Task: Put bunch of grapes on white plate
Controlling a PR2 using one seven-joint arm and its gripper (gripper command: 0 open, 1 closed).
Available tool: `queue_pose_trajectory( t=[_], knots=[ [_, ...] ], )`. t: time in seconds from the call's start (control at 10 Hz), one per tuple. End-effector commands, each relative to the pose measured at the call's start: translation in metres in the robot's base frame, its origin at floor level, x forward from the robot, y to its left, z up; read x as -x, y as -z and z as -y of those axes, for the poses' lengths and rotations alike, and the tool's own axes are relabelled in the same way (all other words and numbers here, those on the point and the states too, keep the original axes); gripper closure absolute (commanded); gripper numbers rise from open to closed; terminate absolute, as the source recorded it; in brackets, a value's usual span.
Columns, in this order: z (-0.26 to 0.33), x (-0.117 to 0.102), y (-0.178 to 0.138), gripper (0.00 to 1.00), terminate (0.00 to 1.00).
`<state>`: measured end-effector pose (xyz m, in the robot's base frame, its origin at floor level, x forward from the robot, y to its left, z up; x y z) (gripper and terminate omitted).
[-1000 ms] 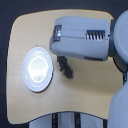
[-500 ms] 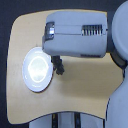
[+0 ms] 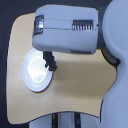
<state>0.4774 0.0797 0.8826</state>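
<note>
The bunch of grapes (image 3: 51, 62) shows as a small dark cluster just left of the frame's centre, hanging directly below the big grey arm housing and reaching down to the right-hand rim of the white plate (image 3: 35, 74). At this resolution it cannot be made out whether the dark berries touch the plate's edge or sit just above it. The plate itself lies flat on the left-centre part of the tabletop (image 3: 80, 95), round and glossy, with a bright glare in its middle.

The pincer (image 3: 49, 56) is almost wholly hidden beneath the housing; only dark shapes merge with the grapes there, so whether it grips them or has let go cannot be told.

The robot arm (image 3: 67, 31) fills the upper middle of the frame, a pale grey box with a dark ribbed panel on its top face. No writing or brand mark is legible anywhere.
</note>
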Motion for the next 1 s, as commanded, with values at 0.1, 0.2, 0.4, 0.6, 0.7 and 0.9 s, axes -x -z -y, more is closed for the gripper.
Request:
queue_pose_trajectory(
  t=[0.1, 0.2, 0.4, 0.6, 0.7, 0.9],
  knots=[
    [-0.076, -0.01, 0.058, 1.0, 0.0],
    [-0.075, -0.007, 0.063, 1.0, 0.0],
    [-0.082, -0.003, 0.069, 1.0, 0.0],
    [-0.086, 0.01, 0.08, 1.0, 0.0],
    [-0.088, 0.017, 0.088, 1.0, 0.0],
    [-0.09, 0.028, 0.106, 1.0, 0.0]
  ],
)
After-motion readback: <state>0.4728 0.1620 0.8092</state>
